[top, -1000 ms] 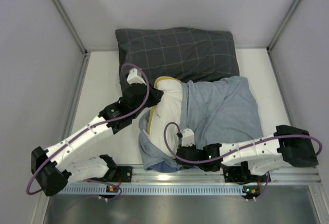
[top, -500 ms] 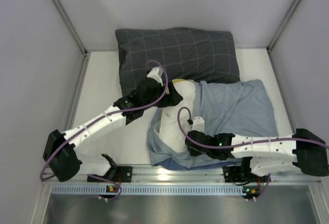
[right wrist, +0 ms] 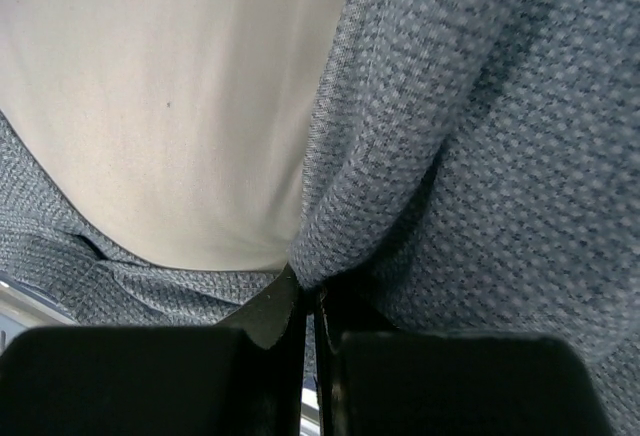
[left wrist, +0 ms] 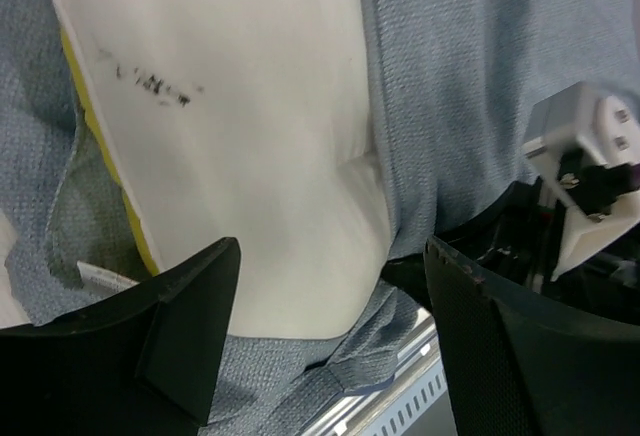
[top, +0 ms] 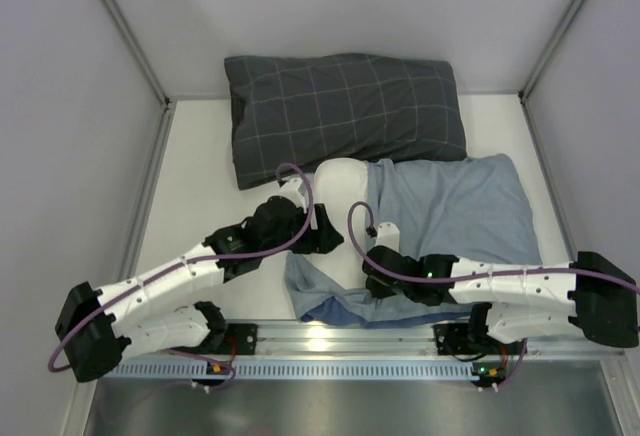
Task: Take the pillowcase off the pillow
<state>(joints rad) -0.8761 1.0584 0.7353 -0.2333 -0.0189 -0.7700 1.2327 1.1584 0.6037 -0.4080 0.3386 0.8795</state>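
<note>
Top external view: The pillow (top: 343, 184) lies on the worktop (top: 200, 171), just in front of a dark grey checked pillow (top: 345, 106). The pillowcase (top: 455, 206) covers the right-hand part of the pillow. The left-hand part is bare white. Loose pillowcase cloth is bunched along the near edge of the pillow, close to the arm bases. The left claw (top: 326, 240) sits at the left edge of the bare pillow. The right claw (top: 378, 284) sits at the near edge, where cloth meets bare pillow. Its fingertips are hidden in this view.

Left wrist view: The left claw stands wide open with nothing between its fingers (left wrist: 190, 326). Below it lies the bare white pillow, with yellow piping (left wrist: 100, 146) along one side. Pillowcase cloth lies on both sides of the bare part. Part of the right arm shows at the right edge of the view.

Right wrist view: The right claw is fully closed on a fold of the pillowcase. The fold rises from between the fingertips, right beside the bare pillow
</note>
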